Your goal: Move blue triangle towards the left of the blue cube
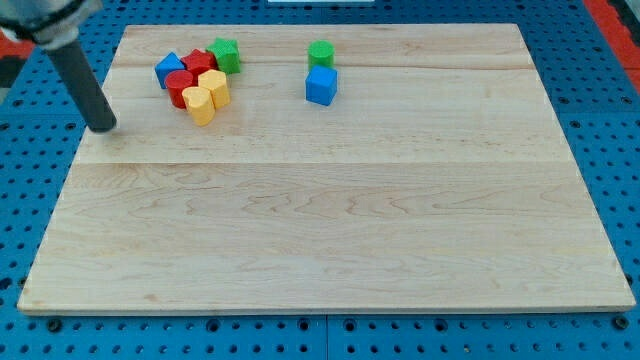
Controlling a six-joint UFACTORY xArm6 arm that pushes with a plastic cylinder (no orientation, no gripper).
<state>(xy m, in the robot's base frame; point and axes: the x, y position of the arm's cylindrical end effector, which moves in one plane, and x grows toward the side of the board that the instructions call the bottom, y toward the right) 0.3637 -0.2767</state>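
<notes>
While the tip (103,127) rests bare near the board's (330,230) left edge, holding nothing, the blue triangle (170,70) sits in a cluster, probably touching red blocks (190,78), well left of the blue cube (321,86).

A lab bench is suggested: a wooden counter (330,230) is laid over a blue perforated mounting plate (30,160).
</notes>
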